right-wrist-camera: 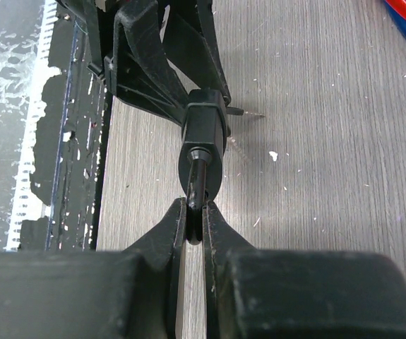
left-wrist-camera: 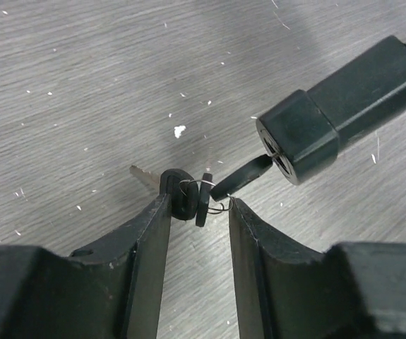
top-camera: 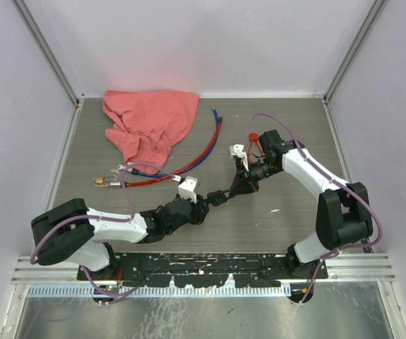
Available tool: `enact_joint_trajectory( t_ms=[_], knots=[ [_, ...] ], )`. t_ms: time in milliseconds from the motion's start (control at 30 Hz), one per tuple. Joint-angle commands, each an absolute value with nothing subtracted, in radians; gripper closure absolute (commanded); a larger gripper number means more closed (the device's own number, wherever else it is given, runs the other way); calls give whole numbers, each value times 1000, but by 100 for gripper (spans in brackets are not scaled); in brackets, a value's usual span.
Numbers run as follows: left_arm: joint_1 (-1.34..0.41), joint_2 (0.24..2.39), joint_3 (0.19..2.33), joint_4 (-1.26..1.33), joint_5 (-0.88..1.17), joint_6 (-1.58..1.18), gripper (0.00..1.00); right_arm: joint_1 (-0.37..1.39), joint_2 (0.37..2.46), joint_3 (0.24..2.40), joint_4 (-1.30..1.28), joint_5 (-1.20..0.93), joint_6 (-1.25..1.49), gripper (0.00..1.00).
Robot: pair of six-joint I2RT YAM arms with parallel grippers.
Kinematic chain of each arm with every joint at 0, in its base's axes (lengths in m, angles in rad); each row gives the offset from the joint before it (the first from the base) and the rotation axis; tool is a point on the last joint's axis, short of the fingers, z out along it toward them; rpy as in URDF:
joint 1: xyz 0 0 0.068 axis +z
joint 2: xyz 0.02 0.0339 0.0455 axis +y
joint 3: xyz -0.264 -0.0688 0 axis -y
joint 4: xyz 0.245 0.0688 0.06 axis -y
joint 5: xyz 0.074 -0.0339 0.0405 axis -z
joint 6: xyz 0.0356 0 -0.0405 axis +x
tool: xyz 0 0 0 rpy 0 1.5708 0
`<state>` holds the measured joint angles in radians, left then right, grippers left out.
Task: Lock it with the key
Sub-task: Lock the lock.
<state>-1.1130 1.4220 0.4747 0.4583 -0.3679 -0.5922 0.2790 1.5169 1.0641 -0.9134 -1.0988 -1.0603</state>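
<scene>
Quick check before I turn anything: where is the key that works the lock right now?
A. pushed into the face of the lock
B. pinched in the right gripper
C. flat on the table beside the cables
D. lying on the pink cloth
A: in the left wrist view the key runs straight into the keyway on the round face of the lock.

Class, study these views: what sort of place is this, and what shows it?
Probably a robot lab test cell: white panel walls enclose a grey table, left arm and right arm stand on a metal rail, with a pink cloth and cables as props.
</scene>
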Motion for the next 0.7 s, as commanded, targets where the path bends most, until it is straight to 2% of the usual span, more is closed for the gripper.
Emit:
enact_joint_trajectory(
  t_ms=[0, 433, 667],
  knots=[
    [-1117, 1432, 513, 563, -461, -539, 61, 273, 1491, 1117, -914, -1206, -1067, 99],
    [-1118, 1432, 512, 573, -463, -518, 66, 271, 1496, 1114, -914, -1203, -1069, 99],
    [-1118, 1423, 502, 576, -453, -497, 91, 270, 1497, 1115, -914, -1201, -1069, 99]
  ],
)
